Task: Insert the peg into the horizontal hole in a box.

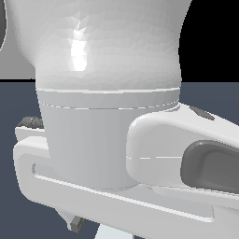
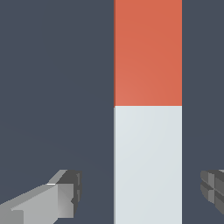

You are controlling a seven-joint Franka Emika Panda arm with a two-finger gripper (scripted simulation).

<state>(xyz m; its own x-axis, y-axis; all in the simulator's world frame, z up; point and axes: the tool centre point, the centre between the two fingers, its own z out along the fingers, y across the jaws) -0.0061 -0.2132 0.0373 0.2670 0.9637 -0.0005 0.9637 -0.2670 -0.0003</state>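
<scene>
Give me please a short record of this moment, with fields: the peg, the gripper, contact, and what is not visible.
peg: lies between the fingers, orange-red part and pale part both showing
gripper: open, one fingertip on each side of the peg
contact: none, gaps on both sides
not visible: box and hole
exterior view: filled by the arm

Peg [image 2: 148,131]: flat on desk [image 2: 52,87], between the tool [image 2: 142,188] fingers [image 2: 65,197], touching neither.
Arm [image 1: 107,93]: fills exterior view.

A dark blue-grey floor [image 2: 52,87] is seen, and 1 peg [image 2: 148,131], half orange-red, half pale grey-white, is laid on it.
</scene>
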